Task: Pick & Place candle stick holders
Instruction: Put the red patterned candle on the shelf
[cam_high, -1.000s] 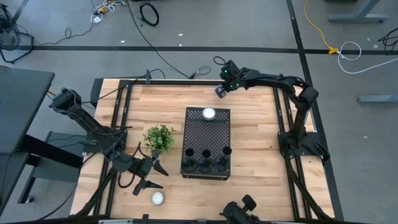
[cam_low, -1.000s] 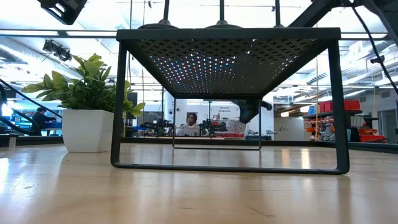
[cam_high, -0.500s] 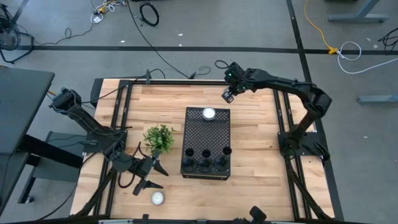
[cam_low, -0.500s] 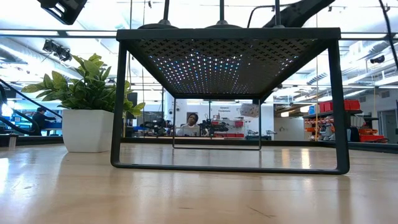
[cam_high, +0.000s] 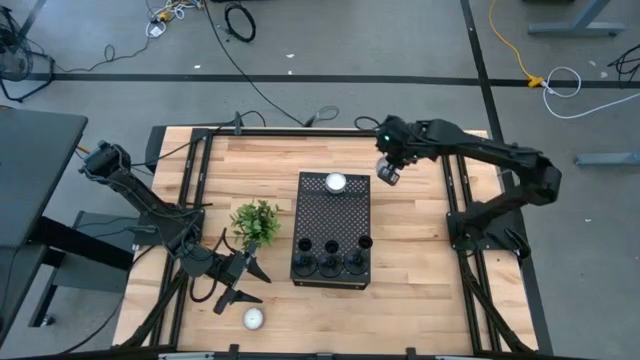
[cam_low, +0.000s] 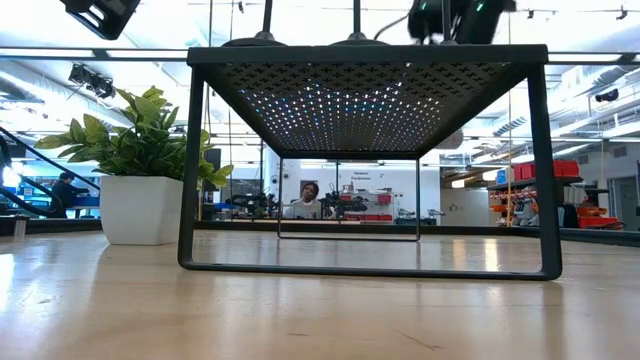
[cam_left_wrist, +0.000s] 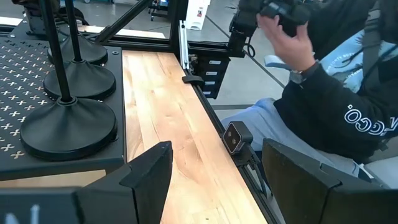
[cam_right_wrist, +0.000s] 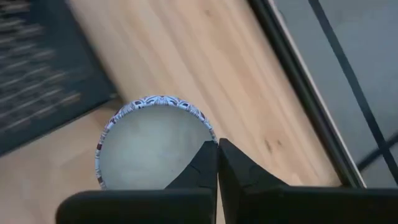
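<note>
overhead, high view: a wooden table carries a black perforated box at its centre. three candle stick holders stand in a row on the box's near end, seen end-on as round bases; a white round candle sits on the box's far end. a small potted plant stands just beside the box on the left. the left gripper is held raised near the table's front left, fingers apart; a second white candle lies near it. the right gripper hangs over the table just beside the box's far right corner; its fingers cannot be judged from this view.

low view: the box is seen from table height as an open frame with a perforated top. the holder stems rise from its top edge. the potted plant stands to the left. part of the right arm shows above the box's right side.

left wrist view: the left fingers stand apart over the table edge. three holder bases stand in line on the perforated top, each with a thin upright stem. a seated person in a dark sweatshirt is beyond the table.

right wrist view: the right fingers are closed together, tips touching. a round white candle with a patterned rim hangs from the fingertips, over the wood, beside the box edge; the tips pinch its rim.
</note>
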